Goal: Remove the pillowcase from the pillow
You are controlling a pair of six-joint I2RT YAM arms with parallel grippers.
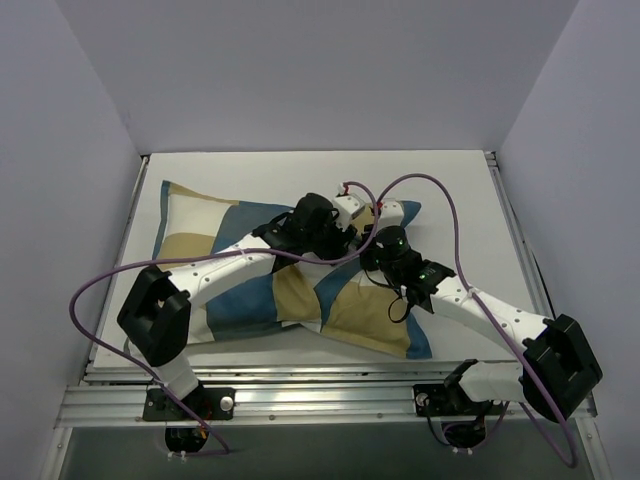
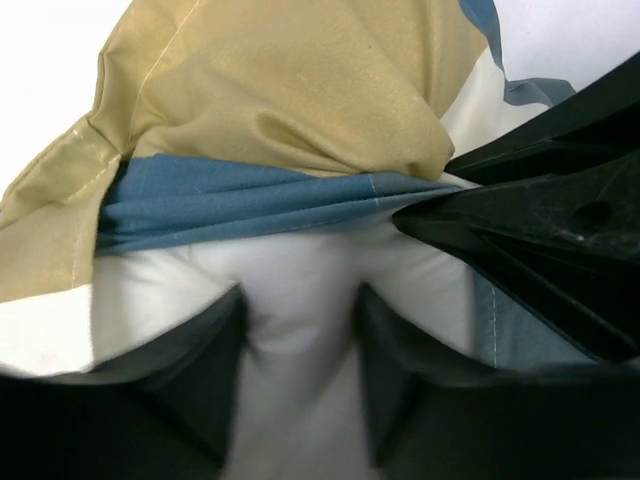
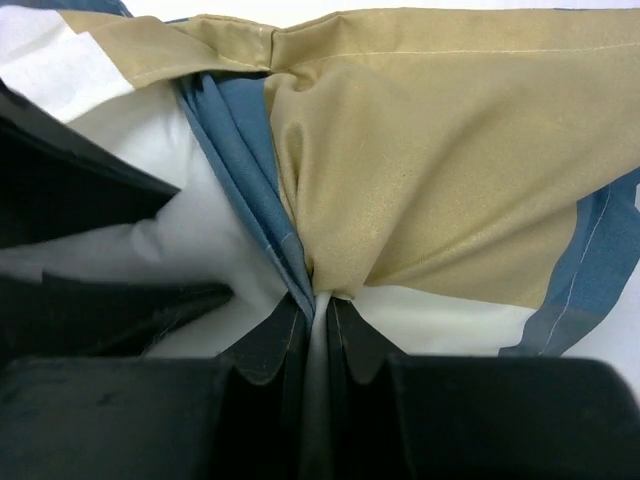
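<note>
The checked blue, tan and cream pillowcase (image 1: 240, 300) lies across the table with the pillow inside it. My two grippers meet at its far right end. My left gripper (image 1: 335, 238) is closing on a plump fold of the plain white pillow (image 2: 300, 290), just below the bunched blue and tan edge of the pillowcase (image 2: 290, 90). My right gripper (image 1: 368, 242) is shut on a thin pinch of pillowcase (image 3: 430, 150), its jaws nearly together (image 3: 320, 315). White pillow (image 3: 190, 200) shows to the left of that pinch. In the top view the pillowcase and the arms hide the pillow itself.
The white table board (image 1: 450, 190) has grey walls close on three sides. A metal rail (image 1: 330, 400) runs along the near edge. Purple cables (image 1: 440, 195) loop over the pillow's right end. The other gripper's black body fills one side of each wrist view (image 2: 540, 230) (image 3: 80, 230).
</note>
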